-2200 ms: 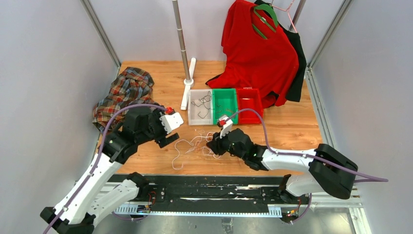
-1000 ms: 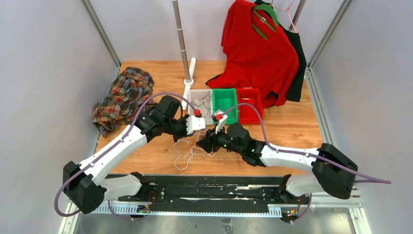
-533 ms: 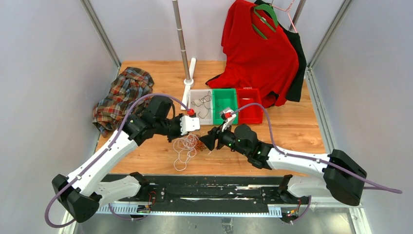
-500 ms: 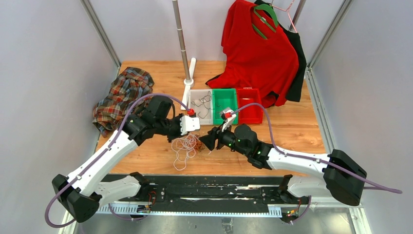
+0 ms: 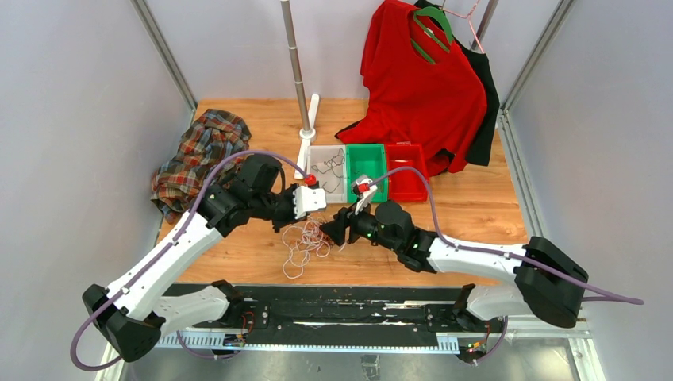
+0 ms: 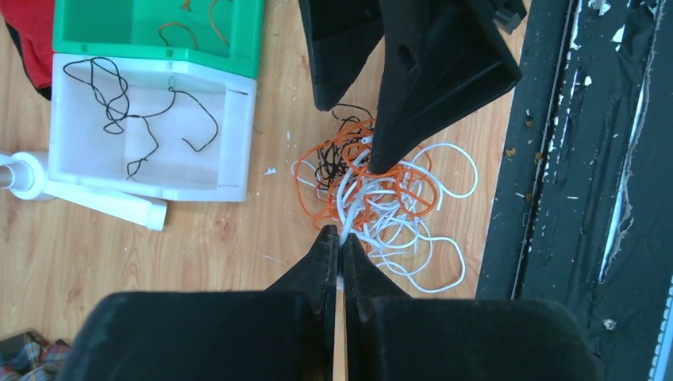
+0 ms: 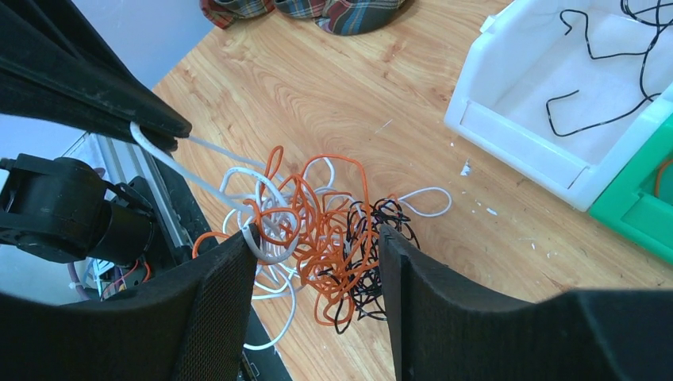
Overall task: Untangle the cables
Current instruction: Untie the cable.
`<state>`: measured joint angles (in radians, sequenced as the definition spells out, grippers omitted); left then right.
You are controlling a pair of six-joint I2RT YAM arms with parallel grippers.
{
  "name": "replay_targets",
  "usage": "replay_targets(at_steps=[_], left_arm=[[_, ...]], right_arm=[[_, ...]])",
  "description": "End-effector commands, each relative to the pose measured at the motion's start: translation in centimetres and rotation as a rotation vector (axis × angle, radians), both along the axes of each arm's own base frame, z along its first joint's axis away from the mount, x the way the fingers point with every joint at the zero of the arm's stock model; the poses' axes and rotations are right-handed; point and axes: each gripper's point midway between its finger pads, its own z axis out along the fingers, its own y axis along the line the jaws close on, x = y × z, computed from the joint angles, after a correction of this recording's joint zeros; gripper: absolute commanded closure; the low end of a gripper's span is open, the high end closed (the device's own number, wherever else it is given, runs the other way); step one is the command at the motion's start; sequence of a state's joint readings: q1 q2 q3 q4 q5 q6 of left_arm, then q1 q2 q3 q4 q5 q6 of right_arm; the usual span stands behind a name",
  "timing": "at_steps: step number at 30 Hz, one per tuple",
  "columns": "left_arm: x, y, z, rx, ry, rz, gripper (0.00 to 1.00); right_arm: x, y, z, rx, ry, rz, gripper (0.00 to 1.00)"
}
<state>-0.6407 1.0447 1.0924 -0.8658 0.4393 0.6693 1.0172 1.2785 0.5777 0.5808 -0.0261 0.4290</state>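
The cables (image 5: 304, 242) lie as one tangle of white, orange and black wire on the wooden table, between the two grippers. My left gripper (image 6: 340, 240) is shut on a white cable (image 6: 346, 224) that runs taut from the tangle (image 6: 381, 186). From above, the left gripper (image 5: 287, 225) sits at the tangle's upper left. My right gripper (image 7: 317, 266) is open and straddles the orange and black loops (image 7: 333, 238), and a white loop rests on its left finger (image 7: 226, 294). Seen from above, the right gripper (image 5: 335, 232) is at the tangle's right edge.
A white bin (image 5: 316, 194) holding black wire, a green bin (image 5: 366, 151) and a red bin (image 5: 406, 189) stand in a row behind the grippers. A plaid cloth (image 5: 202, 151) lies at the left. A pole base (image 5: 306, 133) and a red shirt (image 5: 421, 87) stand at the back.
The right gripper has opened partway around the tangle. The left arm drew back slightly to the left with the white cable, dragging the tangle a little leftward.
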Motion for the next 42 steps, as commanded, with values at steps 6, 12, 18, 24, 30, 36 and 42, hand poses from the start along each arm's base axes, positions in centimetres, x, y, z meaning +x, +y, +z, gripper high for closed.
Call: replay_targets(at_steps=[6, 12, 18, 24, 30, 36, 42], left_arm=[[-0.4, -1.1, 2.4, -0.053, -0.014, 0.000, 0.99], [-0.7, -1.5, 3.6, -0.072, -0.012, 0.000, 1.00], [-1.2, -1.8, 5.4, -0.106, -0.014, -0.016, 0.99], [-2.4, -2.0, 8.2, -0.165, -0.019, -0.059, 1.00], [-3.4, -1.9, 13.7, -0.253, -0.080, -0.070, 0.99], [-4.4, -0.6, 19.2, -0.328, -0.196, -0.067, 1.00], [-4.1, 0.5, 21.2, -0.329, -0.297, -0.045, 1.00]], right_arm=[[0.4, 2.7, 2.1, 0.057, -0.050, 0.039, 0.43], [0.8, 3.9, 1.4, 0.037, -0.061, 0.026, 0.43], [1.9, 4.7, 1.0, 0.045, -0.068, -0.031, 0.45], [3.0, 3.9, -0.4, 0.024, -0.056, -0.114, 0.50], [3.8, 0.7, -4.9, -0.084, -0.043, -0.233, 0.56], [4.1, -3.0, -8.7, -0.163, -0.012, -0.325, 0.69], [3.6, -5.7, -9.7, -0.208, -0.005, -0.363, 0.85]])
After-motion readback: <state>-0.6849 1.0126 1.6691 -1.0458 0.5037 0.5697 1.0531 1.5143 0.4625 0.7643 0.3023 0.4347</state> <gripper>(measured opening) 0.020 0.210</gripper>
